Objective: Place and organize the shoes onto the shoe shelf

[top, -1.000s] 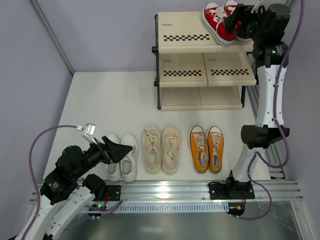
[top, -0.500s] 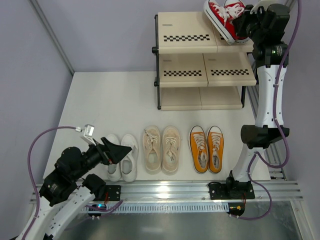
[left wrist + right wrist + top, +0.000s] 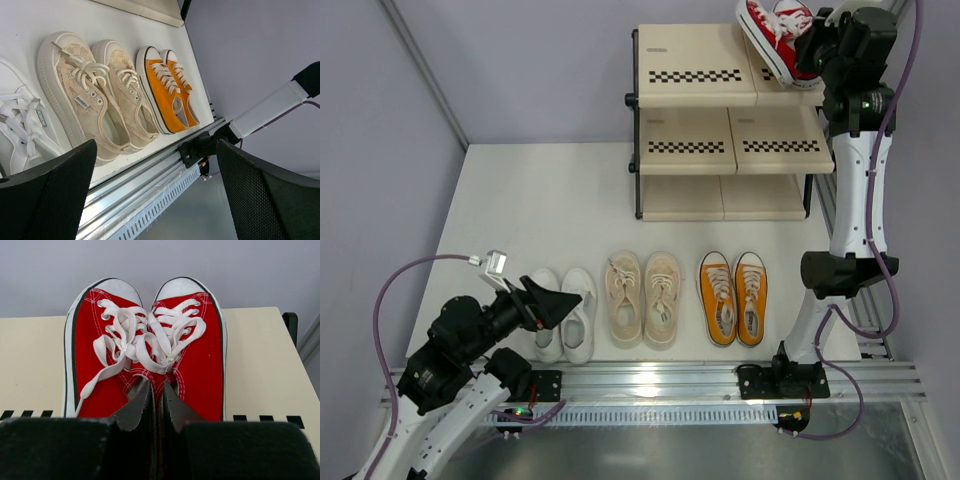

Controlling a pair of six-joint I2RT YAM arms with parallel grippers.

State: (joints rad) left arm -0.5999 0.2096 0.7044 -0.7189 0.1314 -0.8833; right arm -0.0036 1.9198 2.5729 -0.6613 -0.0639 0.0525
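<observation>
The red shoes [image 3: 772, 32] [image 3: 150, 340] are at the right end of the shoe shelf's [image 3: 695, 75] top tier [image 3: 35, 365], tilted with toes to the back. My right gripper [image 3: 808, 45] [image 3: 157, 385] is shut on the pair, pinching their inner sides together behind the white laces. On the table in front stand the white shoes [image 3: 565, 315] [image 3: 20, 135], the cream-beige shoes [image 3: 643, 298] [image 3: 95, 100] and the orange shoes [image 3: 734, 297] [image 3: 167, 90], toes to the shelf. My left gripper [image 3: 555, 300] [image 3: 156, 150] hangs open beside the white pair with nothing in it.
The shelf's middle tier [image 3: 735, 140] and bottom tier [image 3: 720, 195] hold nothing. A metal rail [image 3: 660, 380] [image 3: 145, 185] runs along the table's near edge behind the shoes' heels. A slanted pole [image 3: 425, 75] stands at the back left.
My right gripper has shut on the red pair, and the shoes have shifted right and back on the top tier, toes tilting up. The left arm has barely moved.
</observation>
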